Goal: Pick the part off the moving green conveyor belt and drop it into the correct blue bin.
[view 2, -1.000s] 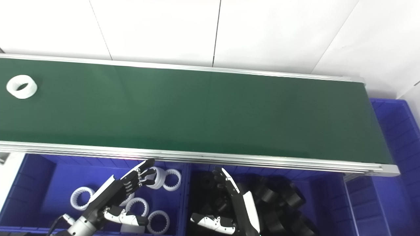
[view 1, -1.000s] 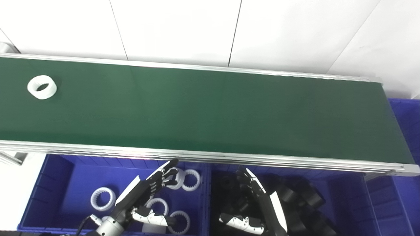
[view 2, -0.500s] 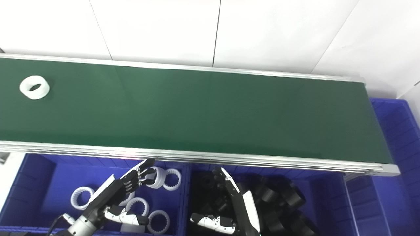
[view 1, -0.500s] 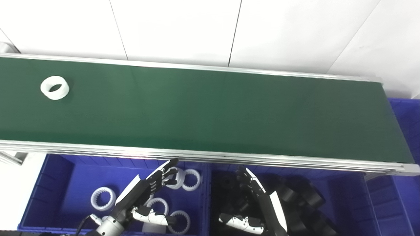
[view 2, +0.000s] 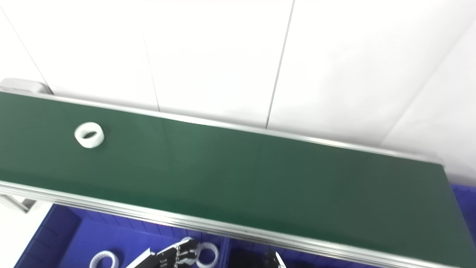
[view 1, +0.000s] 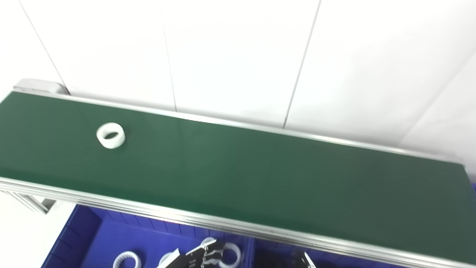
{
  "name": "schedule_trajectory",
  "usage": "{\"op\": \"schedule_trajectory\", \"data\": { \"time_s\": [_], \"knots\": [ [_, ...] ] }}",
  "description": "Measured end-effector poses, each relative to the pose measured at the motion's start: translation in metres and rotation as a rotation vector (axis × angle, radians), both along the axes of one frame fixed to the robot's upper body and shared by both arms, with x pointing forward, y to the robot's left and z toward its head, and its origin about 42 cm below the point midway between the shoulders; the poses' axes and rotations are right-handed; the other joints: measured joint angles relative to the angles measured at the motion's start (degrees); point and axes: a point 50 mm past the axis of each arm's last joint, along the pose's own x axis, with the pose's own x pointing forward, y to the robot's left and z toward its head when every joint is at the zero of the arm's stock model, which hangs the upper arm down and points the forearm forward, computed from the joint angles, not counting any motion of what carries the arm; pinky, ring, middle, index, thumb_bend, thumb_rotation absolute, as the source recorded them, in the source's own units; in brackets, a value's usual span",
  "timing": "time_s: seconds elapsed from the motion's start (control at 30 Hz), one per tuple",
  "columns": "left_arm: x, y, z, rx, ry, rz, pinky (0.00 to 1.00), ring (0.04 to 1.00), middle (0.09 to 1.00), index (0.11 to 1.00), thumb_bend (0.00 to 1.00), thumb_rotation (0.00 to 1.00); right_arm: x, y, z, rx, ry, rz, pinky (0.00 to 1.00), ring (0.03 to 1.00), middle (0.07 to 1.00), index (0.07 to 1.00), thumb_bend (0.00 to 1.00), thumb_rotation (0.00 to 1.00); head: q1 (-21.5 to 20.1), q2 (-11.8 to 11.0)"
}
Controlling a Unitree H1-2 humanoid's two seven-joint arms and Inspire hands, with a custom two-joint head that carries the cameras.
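Note:
A white toothed ring part (view 1: 111,135) lies on the green conveyor belt (view 1: 260,178), towards its left end and nearer the far edge. It also shows in the right eye view (view 2: 89,134). My left hand (view 1: 200,257) shows only at the bottom edge, fingers stretched out and apart, holding nothing, over the left blue bin (view 1: 93,238). Only the fingertips of my right hand (view 1: 305,260) show at the bottom edge, over the right bin. Both hands are below the belt's near rail, far from the part.
The left blue bin holds white toothed rings (view 2: 104,258). The belt's aluminium near rail (view 1: 223,225) runs between the hands and the belt. A white panelled wall (view 1: 238,56) stands behind the belt. The belt's right end (view 2: 444,167) is in view.
The camera has tilted up, so the bins and hands have slid mostly out of the bottom. The white ring has travelled to the right along the belt.

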Motion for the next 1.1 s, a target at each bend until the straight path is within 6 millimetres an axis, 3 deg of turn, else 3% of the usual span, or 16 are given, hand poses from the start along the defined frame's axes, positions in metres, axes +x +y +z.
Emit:
{"op": "schedule_trajectory", "data": {
  "time_s": [0.23, 0.3, 0.43, 0.7, 0.8, 1.1],
  "knots": [
    [0.004, 0.004, 0.009, 0.007, -0.042, 0.041, 0.76, 0.868, 0.913, 0.909, 0.93, 0.21, 0.001, 0.001, 0.0, 0.011, 0.0, 0.002, 0.83, 0.879, 0.899, 0.933, 0.87, 0.42, -0.2, -0.4],
    [0.006, 0.008, 0.019, 0.01, -0.081, 0.082, 0.75, 0.859, 0.906, 0.903, 0.89, 0.08, 0.0, 0.001, 0.0, 0.011, 0.0, -0.003, 0.82, 0.88, 0.899, 0.936, 0.87, 0.45, -0.1, -0.4],
    [0.014, 0.022, 0.039, 0.021, -0.165, 0.157, 0.77, 0.854, 0.893, 0.897, 0.86, 0.01, 0.0, 0.0, 0.0, 0.004, -0.005, -0.01, 0.81, 0.877, 0.889, 0.93, 0.88, 0.46, -0.1, -0.5],
    [0.042, 0.033, 0.083, 0.012, -0.351, 0.199, 0.79, 0.867, 0.913, 0.918, 0.8, 0.09, 0.0, 0.001, -0.001, -0.001, -0.015, -0.018, 0.81, 0.869, 0.881, 0.917, 0.87, 0.44, -1.0, -0.9],
    [0.055, 0.031, 0.097, 0.001, -0.414, 0.202, 0.77, 0.854, 0.904, 0.871, 0.81, 0.14, 0.0, 0.001, -0.002, -0.003, -0.02, -0.013, 0.78, 0.853, 0.87, 0.907, 0.86, 0.44, -0.8, -0.9],
    [0.104, 0.025, 0.129, 0.025, -0.564, 0.243, 0.78, 0.881, 0.913, 0.881, 0.71, 0.4, 0.004, -0.001, -0.001, -0.002, -0.045, -0.017, 0.77, 0.832, 0.843, 0.887, 0.88, 0.44, -1.1, -1.1]
  ]
}}
